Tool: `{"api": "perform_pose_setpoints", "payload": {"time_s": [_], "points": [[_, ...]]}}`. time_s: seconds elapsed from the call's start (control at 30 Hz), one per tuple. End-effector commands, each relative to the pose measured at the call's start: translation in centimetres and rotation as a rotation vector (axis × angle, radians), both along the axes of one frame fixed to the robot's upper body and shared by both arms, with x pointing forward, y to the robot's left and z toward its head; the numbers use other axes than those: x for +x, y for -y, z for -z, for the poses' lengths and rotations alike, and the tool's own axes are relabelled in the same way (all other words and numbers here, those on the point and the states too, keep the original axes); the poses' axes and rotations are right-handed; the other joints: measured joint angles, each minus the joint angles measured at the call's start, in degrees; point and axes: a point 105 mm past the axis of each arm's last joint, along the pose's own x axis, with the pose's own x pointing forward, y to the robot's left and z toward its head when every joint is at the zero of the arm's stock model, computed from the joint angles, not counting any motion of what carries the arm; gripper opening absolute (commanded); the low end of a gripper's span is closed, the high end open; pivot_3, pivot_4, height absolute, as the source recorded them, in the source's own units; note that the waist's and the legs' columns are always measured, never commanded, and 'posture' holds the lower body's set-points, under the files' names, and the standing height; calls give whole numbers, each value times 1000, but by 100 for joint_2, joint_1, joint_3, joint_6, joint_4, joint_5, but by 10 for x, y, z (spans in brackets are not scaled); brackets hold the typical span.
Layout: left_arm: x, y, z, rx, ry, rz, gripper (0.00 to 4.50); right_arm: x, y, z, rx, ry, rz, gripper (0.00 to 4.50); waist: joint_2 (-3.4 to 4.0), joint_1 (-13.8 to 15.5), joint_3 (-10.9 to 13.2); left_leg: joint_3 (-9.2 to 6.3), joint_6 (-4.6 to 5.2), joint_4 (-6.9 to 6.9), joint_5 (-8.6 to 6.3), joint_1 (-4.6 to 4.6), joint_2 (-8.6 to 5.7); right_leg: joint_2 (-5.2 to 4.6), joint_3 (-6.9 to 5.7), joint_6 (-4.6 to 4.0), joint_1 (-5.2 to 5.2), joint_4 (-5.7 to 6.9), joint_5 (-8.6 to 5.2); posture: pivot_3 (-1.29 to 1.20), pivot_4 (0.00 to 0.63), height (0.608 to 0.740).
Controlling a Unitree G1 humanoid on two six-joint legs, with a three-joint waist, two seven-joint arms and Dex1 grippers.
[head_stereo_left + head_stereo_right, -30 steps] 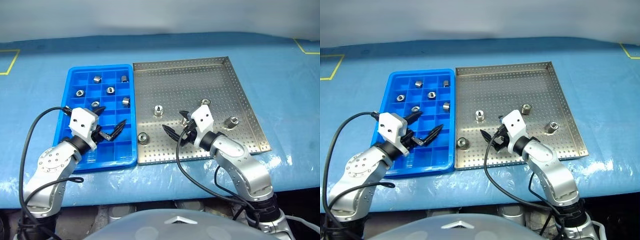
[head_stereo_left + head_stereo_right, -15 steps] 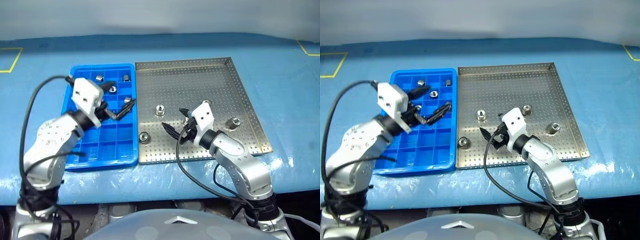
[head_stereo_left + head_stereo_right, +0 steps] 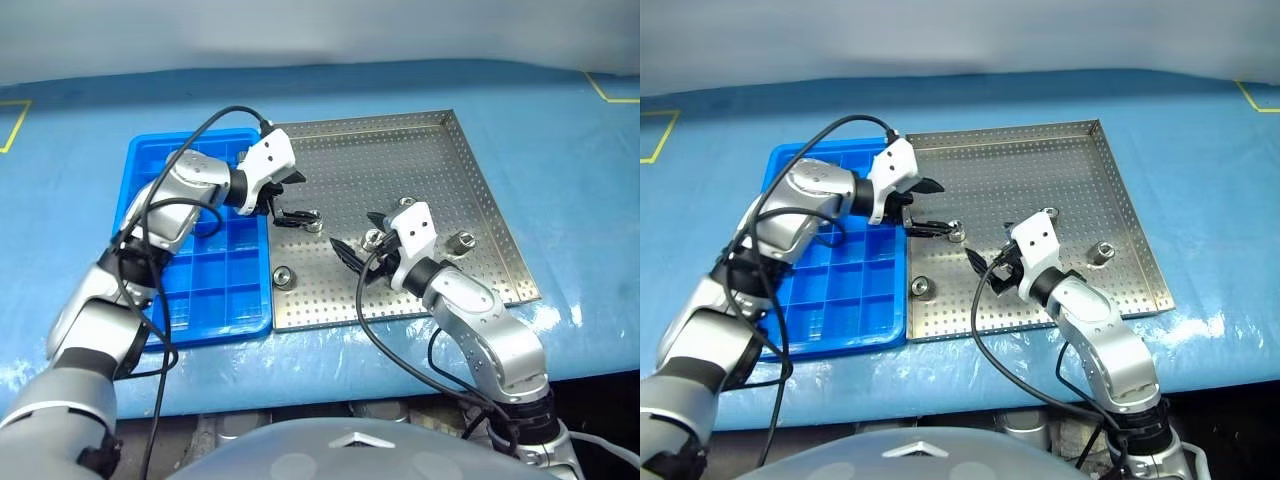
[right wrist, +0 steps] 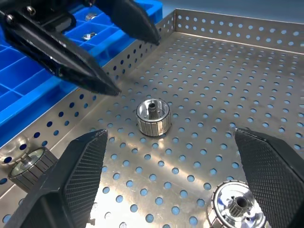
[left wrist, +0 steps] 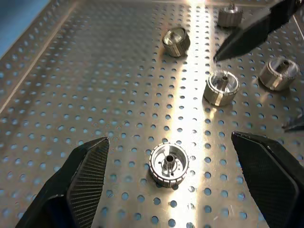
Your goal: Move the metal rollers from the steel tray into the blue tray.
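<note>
The steel tray holds several metal rollers. My left gripper reaches over the tray's left part, open, with one roller lying on the perforated floor between its fingers, untouched. The same roller lies ahead of my right gripper, which hovers open and empty near the tray's middle. Other rollers lie near the front-left rim, by the right gripper, and further right. The blue tray sits to the left, its far cells largely hidden by my left arm; a roller shows in one cell.
Both trays rest side by side on a blue-covered table. The left arm's black cable loops over the blue tray. The two grippers are close together over the steel tray's left half. Yellow tape marks sit at the far corners.
My left arm swung from above the blue tray to the right, over the steel tray's left side, still open. The right gripper kept its place.
</note>
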Motion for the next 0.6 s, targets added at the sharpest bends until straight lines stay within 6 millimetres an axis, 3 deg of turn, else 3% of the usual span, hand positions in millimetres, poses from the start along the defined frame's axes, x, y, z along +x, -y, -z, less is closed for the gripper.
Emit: {"api": "perform_pose_setpoints", "payload": {"time_s": [0.03,0.33,0.43,0.6], "points": [[7,4,4,90,36,56,4489,-3,0,-11,25,47,14,4500,0,-49,0,0,1,0,0,0,0,0,0,0,0,0,0,-176,150,740],[12,8,28,245,37,129,4489,-7,-4,-9,51,47,34,4500,0,-253,0,0,8,5,-4,-1,0,1,3,1,0,3,0,-220,150,740],[17,5,35,308,60,127,3874,-6,-4,-10,54,51,43,4500,0,-293,0,0,9,8,-5,-2,-1,0,5,1,0,4,0,-229,150,740],[20,5,28,301,87,135,2240,-6,-3,-10,58,56,52,4500,0,-377,0,0,11,8,-6,-2,0,0,5,1,0,6,0,-219,150,740]]}}
